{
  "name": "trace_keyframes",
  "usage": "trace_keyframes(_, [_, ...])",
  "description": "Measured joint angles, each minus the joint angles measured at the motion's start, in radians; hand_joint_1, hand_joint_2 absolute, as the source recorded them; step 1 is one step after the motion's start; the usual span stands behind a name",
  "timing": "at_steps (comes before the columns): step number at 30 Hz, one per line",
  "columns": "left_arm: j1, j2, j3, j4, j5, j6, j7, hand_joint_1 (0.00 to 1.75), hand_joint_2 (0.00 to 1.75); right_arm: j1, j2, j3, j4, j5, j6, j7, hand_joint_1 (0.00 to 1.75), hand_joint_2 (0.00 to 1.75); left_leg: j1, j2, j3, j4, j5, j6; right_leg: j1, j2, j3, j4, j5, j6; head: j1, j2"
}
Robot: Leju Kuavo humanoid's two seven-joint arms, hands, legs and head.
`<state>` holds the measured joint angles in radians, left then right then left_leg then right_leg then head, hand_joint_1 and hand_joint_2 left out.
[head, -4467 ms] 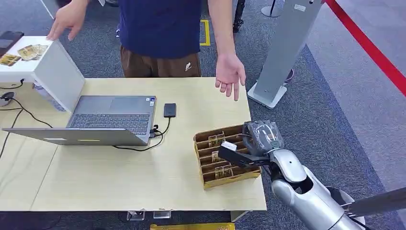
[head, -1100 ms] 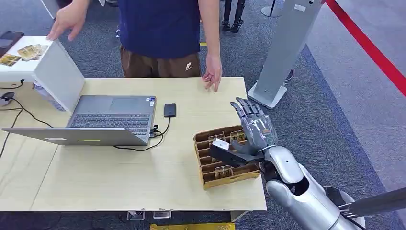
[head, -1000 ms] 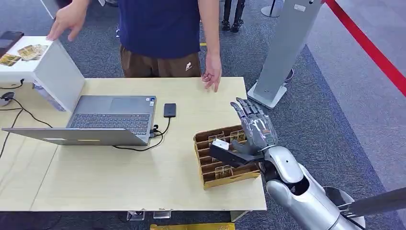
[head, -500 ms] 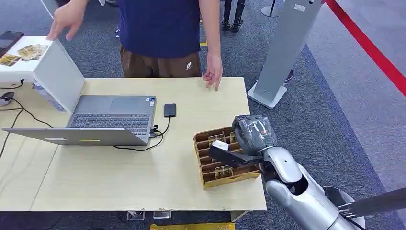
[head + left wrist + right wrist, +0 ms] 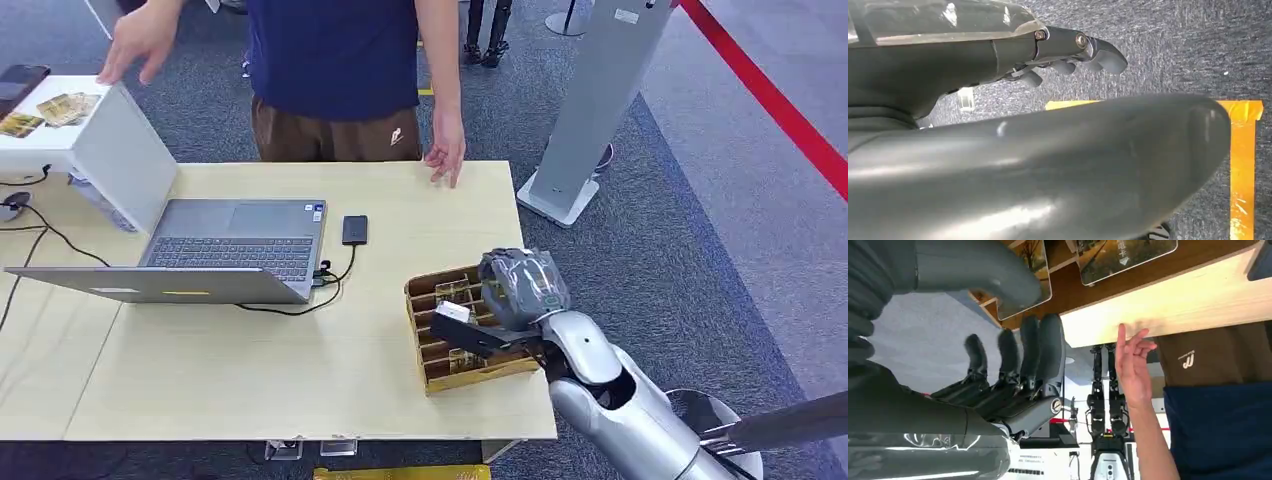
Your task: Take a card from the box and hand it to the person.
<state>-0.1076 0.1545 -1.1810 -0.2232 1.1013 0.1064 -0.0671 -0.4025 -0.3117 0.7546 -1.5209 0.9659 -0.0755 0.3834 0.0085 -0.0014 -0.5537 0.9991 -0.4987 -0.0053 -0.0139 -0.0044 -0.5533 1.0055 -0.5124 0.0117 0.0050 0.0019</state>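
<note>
Right hand low and right of centre over the brown card box, fingers partly open, gripping nothing I could see, cards sat in their slots with unreadable white print, small white logo on the person's brown shorts, left hand over carpet, fingers extended.

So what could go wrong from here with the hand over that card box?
1. The right hand is partly open over the box with its thumb near a card, but no frame clearly shows a grip, so it might come up empty.
2. The box sits near the table corner; a nudge could push it off the edge.
3. The person's hand rests at the far edge, not held out, so a handover may find no one ready.
</note>
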Motion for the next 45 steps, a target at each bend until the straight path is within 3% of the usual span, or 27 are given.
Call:
trace_keyframes(1, [0.0,0.0,0.0,0.0,0.0,0.0,0.0,0.0,0.0,0.0,0.0,0.0,0.002,0.0,0.0,0.0,1.05,1.75,0.0,0.0,0.0,0.0,0.0,0.0,0.0,0.0,0.0,0.0,0.0,0.0,0.0,0.0])
trace_keyframes(3, [0.0,0.0,0.0,0.0,0.0,0.0,0.0,0.0,0.0,0.0,0.001,0.0,0.005,0.0,0.0,0.0,0.99,1.75,0.0,0.0,0.0,0.0,0.0,0.0,0.0,0.0,0.0,0.0,0.0,0.0,0.0,0.0])
trace_keyframes(6, [0.0,0.0,0.0,0.0,0.001,0.0,0.0,0.0,0.0,-0.001,0.001,0.0,0.009,0.002,0.0,0.0,0.52,1.75,0.0,0.0,0.0,0.0,0.0,0.0,0.0,0.0,0.0,0.0,0.0,0.0,0.0,0.0])
trace_keyframes(10, [0.0,0.0,0.0,0.0,0.003,-0.002,-0.002,0.0,0.0,-0.004,0.001,0.0,0.014,0.008,-0.002,0.005,0.65,1.75,0.0,0.0,0.0,0.0,0.0,0.0,0.0,0.0,0.0,0.0,0.0,0.0,0.0,0.0])
trace_keyframes(14, [0.0,0.0,0.0,0.0,0.003,-0.003,-0.003,0.0,0.0,-0.005,0.001,0.0,0.014,0.008,-0.003,0.013,0.58,1.75,0.0,0.0,0.0,0.0,0.0,0.0,0.0,0.0,0.0,0.0,0.0,0.0,0.0,0.0])
trace_keyframes(21, [0.0,0.0,0.0,0.0,0.003,-0.006,-0.005,0.0,0.0,-0.005,0.001,0.0,0.02,0.007,0.001,0.013,0.65,1.75,0.0,0.0,0.0,0.0,0.0,0.0,0.0,0.0,0.0,0.0,0.0,0.0,0.0,0.0])
trace_keyframes(30, [0.0,0.0,0.0,0.0,0.0,-0.006,-0.008,0.0,0.0,-0.006,0.001,0.0,0.051,0.005,-0.003,0.019,0.99,1.75,0.0,0.0,0.0,0.0,0.0,0.0,0.0,0.0,0.0,0.0,0.0,0.0,0.0,0.0])
trace_keyframes(32, [0.0,0.0,0.0,0.0,0.0,-0.006,-0.009,0.0,0.0,-0.006,0.001,0.0,0.061,0.002,-0.004,0.019,1.17,1.75,0.0,0.0,0.0,0.0,0.0,0.0,0.0,0.0,0.0,0.0,0.0,0.0,0.0,0.0])
trace_keyframes(35, [0.0,0.0,0.0,0.0,0.0,-0.006,-0.01,0.0,0.0,-0.01,0.001,0.0,0.069,0.002,-0.006,0.019,1.08,1.75,0.0,0.0,0.0,0.0,0.0,0.0,0.0,0.0,0.0,0.0,0.0,0.0,0.0,0.0])
trace_keyframes(45, [0.0,0.0,0.0,0.0,0.0,-0.006,-0.014,0.0,0.0,-0.024,0.001,-0.001,0.095,0.002,-0.009,0.022,1.08,1.75,0.0,0.0,0.001,0.0,0.0,0.0,0.0,0.0,0.0,0.0,0.0,0.0,0.0,0.0])
